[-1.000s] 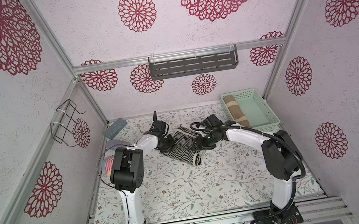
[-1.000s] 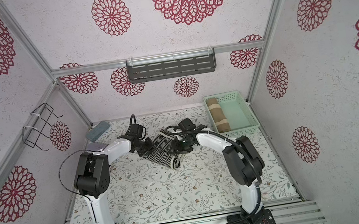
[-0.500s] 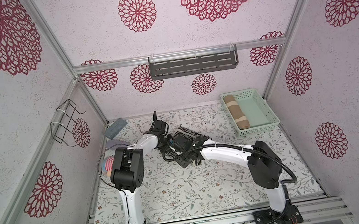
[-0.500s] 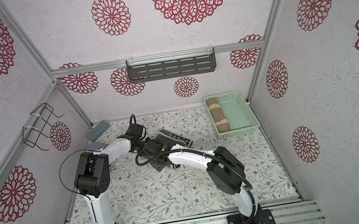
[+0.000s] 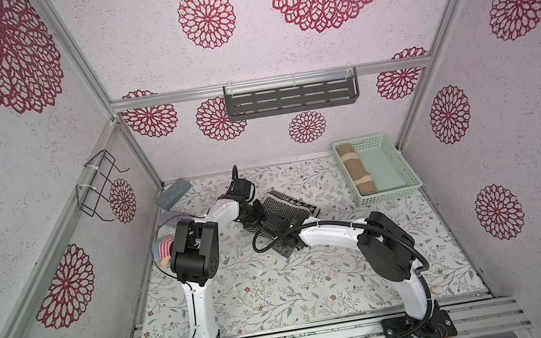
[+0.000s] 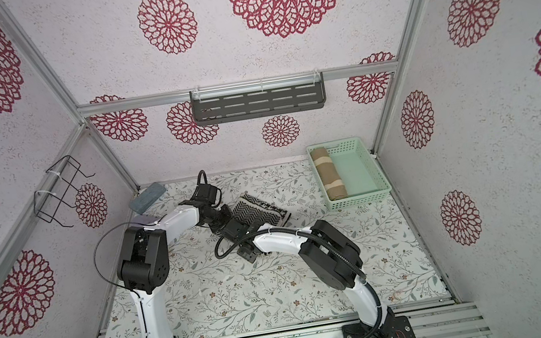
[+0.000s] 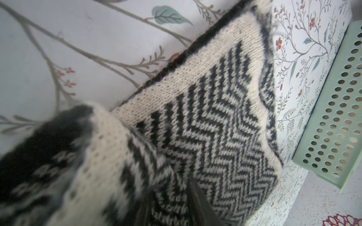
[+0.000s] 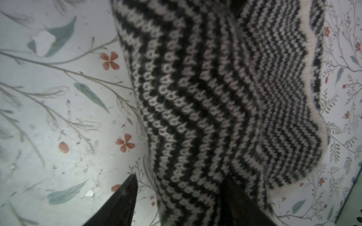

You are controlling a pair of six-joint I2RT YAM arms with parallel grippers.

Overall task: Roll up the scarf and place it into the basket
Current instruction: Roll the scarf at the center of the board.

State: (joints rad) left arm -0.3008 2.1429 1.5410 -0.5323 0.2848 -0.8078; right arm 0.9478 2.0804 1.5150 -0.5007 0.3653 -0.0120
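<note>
Two arms meet at the scarf (image 5: 287, 207), a black-and-white chevron knit lying on the floral table (image 5: 279, 285) at centre, toward the far side. In both top views the scarf (image 6: 259, 211) sits to the left of the basket (image 5: 389, 197), apart from it and wholly outside it. Its right portion lies flat on the table. Its left, nearer end is bunched up where the two arms converge.

The left gripper (image 7: 169, 204) is positioned at the left end of the scarf. The left wrist view shows its dark fingers (image 7: 197, 201) narrowly spaced, with knit showing between them but not clamped. On one side the fabric climbs toward the camera. The rest of the scarf spreads flat beyond, and the perforated wall of the basket (image 7: 333, 117) stands past its far edge.

The right gripper (image 8: 180, 178) is positioned at the near edge of the scarf, just beside the left gripper. The right wrist view shows its jaws spread wide. One finger (image 8: 125, 197) is over bare table, clear of the fabric; the other is partly covered by a thick fold. The fold passes between the jaws, but nothing is clamped.

The basket stands in the far right corner of the table. A rolled tan cloth (image 5: 356, 171) with pale bands lies along its left wall, and the mint floor shows to the right of it.
</note>
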